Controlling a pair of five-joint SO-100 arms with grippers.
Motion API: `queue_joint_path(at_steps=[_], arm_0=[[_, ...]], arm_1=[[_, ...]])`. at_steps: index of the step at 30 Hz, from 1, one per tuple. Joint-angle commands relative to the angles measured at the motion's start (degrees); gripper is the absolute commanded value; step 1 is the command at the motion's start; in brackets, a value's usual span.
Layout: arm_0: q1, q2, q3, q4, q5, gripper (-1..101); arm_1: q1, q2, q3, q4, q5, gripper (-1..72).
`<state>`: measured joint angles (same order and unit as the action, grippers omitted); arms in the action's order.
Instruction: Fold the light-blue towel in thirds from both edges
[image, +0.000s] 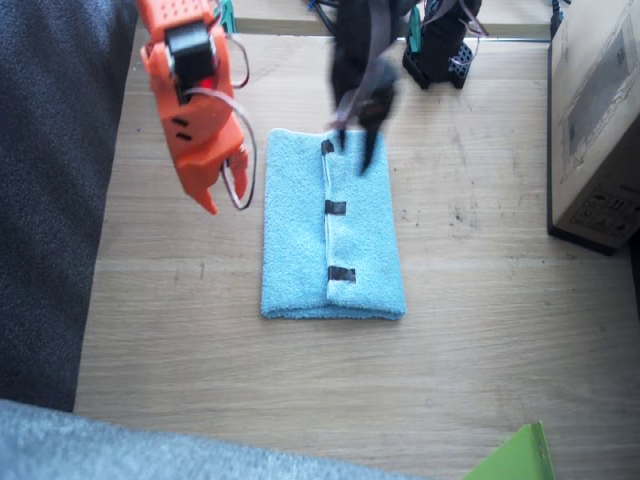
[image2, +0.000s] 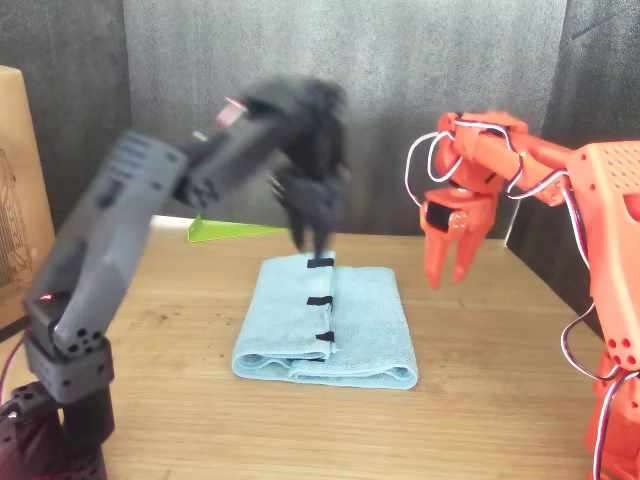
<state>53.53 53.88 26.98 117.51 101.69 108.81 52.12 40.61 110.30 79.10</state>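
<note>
Light-blue towel (image: 333, 237) folded on wooden table (image: 480, 350), taped edge (image: 334, 208) on top; black left gripper (image: 357, 128) above its far end, blurred, state unclear; orange right gripper (image: 222, 190) beside it, slightly parted, empty.

Robot lab or hobby bench setup, not a home room. Two small printed arms, orange right arm (image2: 600, 260) and black left arm (image2: 130, 250) with loose wiring, are on a wood table (image: 480, 350) with a dark cloth backdrop (image2: 400, 80), beside a cardboard box (image: 600, 120).
</note>
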Motion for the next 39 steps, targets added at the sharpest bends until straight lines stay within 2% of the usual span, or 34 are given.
queue_joint_path(at_steps=[1, 4, 10, 13, 22, 27, 32, 35, 39], arm_0=[[12.7, 9.5, 5.7, 0.7, 0.9, 21], [21.4, 17.9, 17.3, -3.1, 1.8, 20], [33.8, 43.0, 56.7, -22.9, 3.4, 22], [37.0, 52.6, 72.0, -30.4, 3.1, 22], [41.7, 77.3, 101.0, -43.3, -1.7, 22], [43.0, 99.3, 115.9, -45.2, -3.5, 22], [45.8, 125.8, 129.7, -43.6, -6.9, 22], [46.8, 128.3, 131.6, -43.4, -8.0, 22], [46.1, 128.3, 133.2, -44.8, -8.4, 21]], arm_1=[[-1.4, 9.5, 2.5, 0.0, 0.3, 21.5], [-3.5, 15.8, 10.7, -3.3, 0.0, 21.3], [-9.2, 37.6, 43.1, -19.0, -1.6, 20.4], [-10.9, 50.9, 61.7, -28.7, -4.3, 20.1], [-23.9, 77.9, 92.5, -41.7, -8.0, 24.1], [-28.0, 96.9, 105.9, -44.2, -6.6, 25.6], [-29.6, 118.3, 116.2, -41.5, -2.7, 23.3], [-30.4, 128.3, 119.1, -37.9, -0.4, 19.5], [-31.5, 128.3, 119.2, -38.0, 2.6, 14.0]])
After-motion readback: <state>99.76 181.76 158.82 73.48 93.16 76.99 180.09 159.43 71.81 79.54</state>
